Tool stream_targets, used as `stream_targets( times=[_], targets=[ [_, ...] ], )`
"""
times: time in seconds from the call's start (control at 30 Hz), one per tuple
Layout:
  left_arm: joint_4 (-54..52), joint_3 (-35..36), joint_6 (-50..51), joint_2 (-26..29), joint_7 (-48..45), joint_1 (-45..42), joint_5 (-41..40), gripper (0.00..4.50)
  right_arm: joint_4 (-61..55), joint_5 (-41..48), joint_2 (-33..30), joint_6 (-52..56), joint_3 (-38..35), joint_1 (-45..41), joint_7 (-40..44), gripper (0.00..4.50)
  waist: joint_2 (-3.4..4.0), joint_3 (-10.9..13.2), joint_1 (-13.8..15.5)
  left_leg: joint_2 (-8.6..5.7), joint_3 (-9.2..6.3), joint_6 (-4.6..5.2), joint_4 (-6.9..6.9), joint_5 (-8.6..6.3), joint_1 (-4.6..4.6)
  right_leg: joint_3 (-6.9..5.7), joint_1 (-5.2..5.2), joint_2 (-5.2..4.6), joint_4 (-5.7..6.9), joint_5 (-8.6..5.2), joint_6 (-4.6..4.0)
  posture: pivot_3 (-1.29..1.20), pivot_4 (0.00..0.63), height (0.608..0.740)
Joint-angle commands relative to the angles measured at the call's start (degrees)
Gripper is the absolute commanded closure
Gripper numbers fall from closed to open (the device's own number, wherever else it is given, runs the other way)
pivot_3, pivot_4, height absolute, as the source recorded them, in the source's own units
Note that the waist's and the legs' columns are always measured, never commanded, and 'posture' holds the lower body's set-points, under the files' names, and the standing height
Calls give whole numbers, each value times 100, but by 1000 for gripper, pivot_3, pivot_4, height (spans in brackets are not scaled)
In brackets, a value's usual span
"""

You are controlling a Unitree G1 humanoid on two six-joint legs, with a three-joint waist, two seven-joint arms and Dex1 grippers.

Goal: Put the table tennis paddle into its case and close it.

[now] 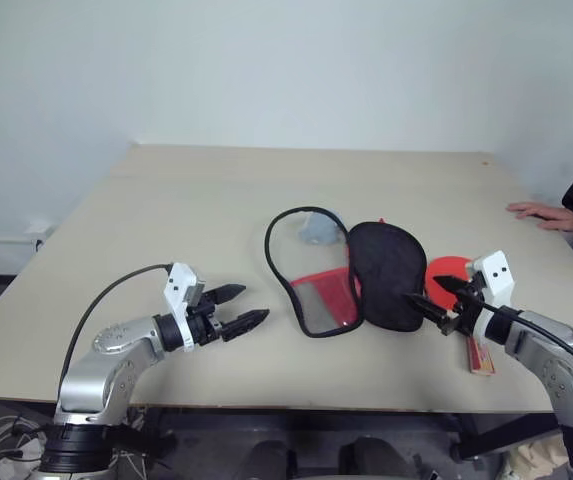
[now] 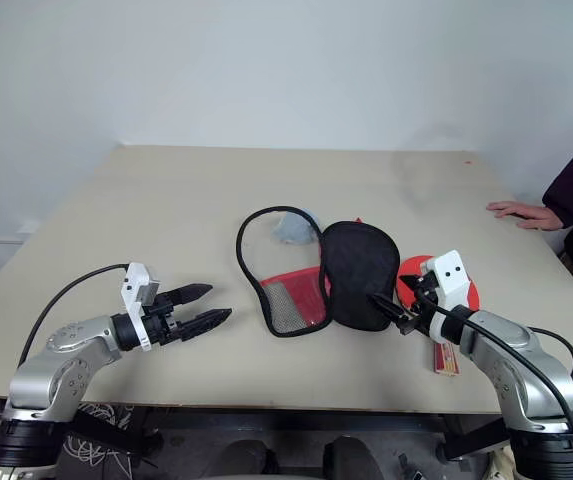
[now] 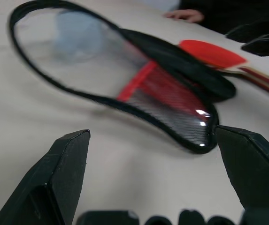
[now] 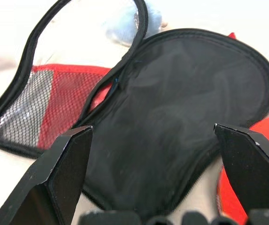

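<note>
The case (image 1: 386,275) lies unzipped and spread flat in the middle of the table, black lining up on the right half and a mesh and red panel (image 1: 324,298) on the left half. The table tennis paddle (image 1: 448,272) lies just right of it, red face partly tucked behind the lining half and wooden handle (image 1: 482,356) pointing toward the front edge. My right gripper (image 1: 423,292) hovers open at the case's right edge, above the paddle. My left gripper (image 1: 252,306) stands open and empty to the left of the case, pointing at it.
A small grey fuzzy lump (image 1: 318,228) sits inside the far end of the case's left half. A person's hand (image 1: 544,212) rests on the table's right edge (image 1: 556,250). The beige table (image 1: 186,200) stretches wide to the left and back.
</note>
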Motion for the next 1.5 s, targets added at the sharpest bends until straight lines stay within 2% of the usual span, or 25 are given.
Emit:
stream_targets(
  times=[0.03, 0.33, 0.5, 0.83, 1.0, 1.5],
  targets=[
    [19, -52, -185, 93, -299, -217, -37, 0, -293, 177, -204, -43, -251, 47, 143, 37, 0, 0, 0, 0, 0, 0, 0, 0, 0, 0, 1, 0, 0, 0, 0, 0, 0, 729],
    [-20, -180, -316, 181, -642, -292, 1, 0, -273, 151, -872, -445, -657, 676, 833, 37, -3, 1, 1, 0, 1, 3, 2, -1, -2, 2, 2, 3, -3, -2, 4, 0, 0, 729],
    [-45, -304, -416, 186, -759, -286, 70, 0, -225, 98, -1013, -530, -906, 862, 886, 37, -4, 2, 1, 1, 3, 4, 3, 0, 3, 6, 6, 8, -2, -1, 3, 0, 0, 729],
    [164, -376, -529, 162, -798, -389, 119, 0, -720, 111, -752, -80, -1346, 1495, 181, 37, -4, 2, 1, 2, 2, 6, 4, 0, 0, 8, 6, 9, -2, -1, 6, 0, 0, 729],
    [202, -394, -575, 193, -919, -435, 115, 0, -827, 165, -627, 531, -1426, 1625, -283, 37, -4, 2, 2, 2, 3, 7, 6, 2, 1, 10, 7, 9, -2, 0, 7, 0, 0, 729],
    [229, -367, -580, 157, -885, -482, 108, 0, -918, 213, -375, 2020, -969, 1074, -1236, 37, -4, 2, 1, 2, 4, 9, 8, 3, -1, 11, 6, 12, -2, 0, 7, 0, 0, 729]
  ],
)
